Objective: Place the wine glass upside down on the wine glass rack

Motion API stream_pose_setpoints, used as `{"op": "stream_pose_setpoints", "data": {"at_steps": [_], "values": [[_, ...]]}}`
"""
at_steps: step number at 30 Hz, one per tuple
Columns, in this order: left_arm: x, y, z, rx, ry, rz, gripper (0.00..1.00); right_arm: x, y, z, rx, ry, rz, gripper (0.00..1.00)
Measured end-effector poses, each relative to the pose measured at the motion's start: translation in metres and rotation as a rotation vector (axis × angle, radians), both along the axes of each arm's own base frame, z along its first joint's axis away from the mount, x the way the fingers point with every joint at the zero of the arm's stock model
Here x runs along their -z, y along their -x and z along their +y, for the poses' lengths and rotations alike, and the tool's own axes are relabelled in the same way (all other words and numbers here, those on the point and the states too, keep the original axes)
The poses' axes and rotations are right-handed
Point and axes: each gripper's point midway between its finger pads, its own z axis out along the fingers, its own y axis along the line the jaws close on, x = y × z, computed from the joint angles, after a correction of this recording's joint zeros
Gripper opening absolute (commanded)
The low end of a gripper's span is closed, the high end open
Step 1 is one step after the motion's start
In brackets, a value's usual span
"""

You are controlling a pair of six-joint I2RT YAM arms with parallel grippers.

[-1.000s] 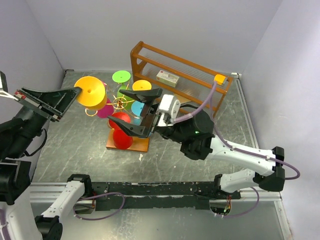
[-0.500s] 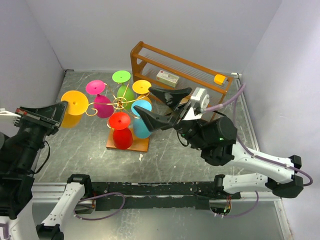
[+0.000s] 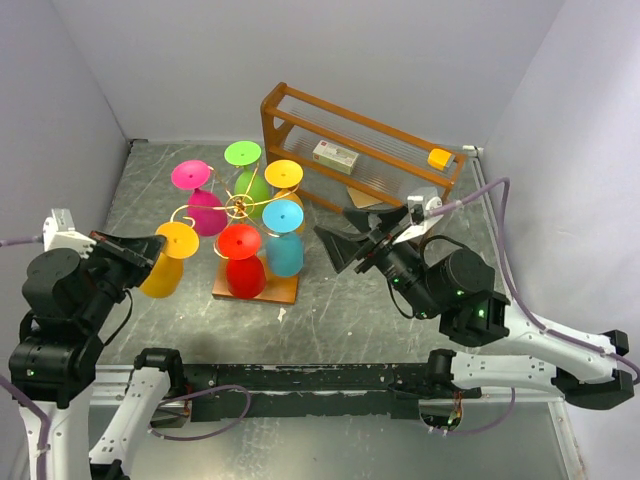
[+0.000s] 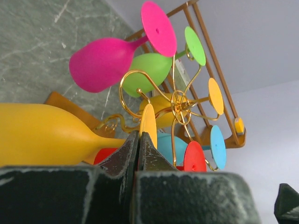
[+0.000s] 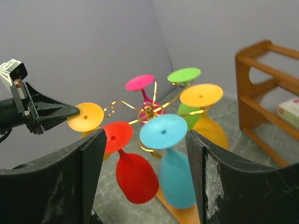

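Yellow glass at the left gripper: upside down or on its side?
The yellow glass is upside down, somewhat tilted: the left gripper pinches its foot up top, and the bowl hangs below.

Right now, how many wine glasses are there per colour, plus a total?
pink glass: 1
green glass: 1
blue glass: 1
red glass: 1
yellow: 2, the rear yellow glass and the front-left yellow glass
Total: 6
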Motion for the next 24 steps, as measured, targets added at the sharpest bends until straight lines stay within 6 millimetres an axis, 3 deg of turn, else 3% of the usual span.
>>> {"op": "stream_pose_setpoints", "data": {"at_steps": [8, 13, 24], "values": [[0.019, -0.003, -0.016, 0.063, 0.082, 0.02, 0.07, 0.038, -0.005, -0.015, 0.057, 0.007, 0.13, 0.68], [0.012, 0.003, -0.014, 0.05, 0.104, -0.016, 0.07, 0.059, -0.007, -0.01, 0.063, 0.04, 0.184, 0.68], [0.001, 0.003, -0.014, 0.027, 0.185, -0.065, 0.07, 0.086, -0.008, -0.007, 0.076, 0.059, 0.266, 0.68]]}}
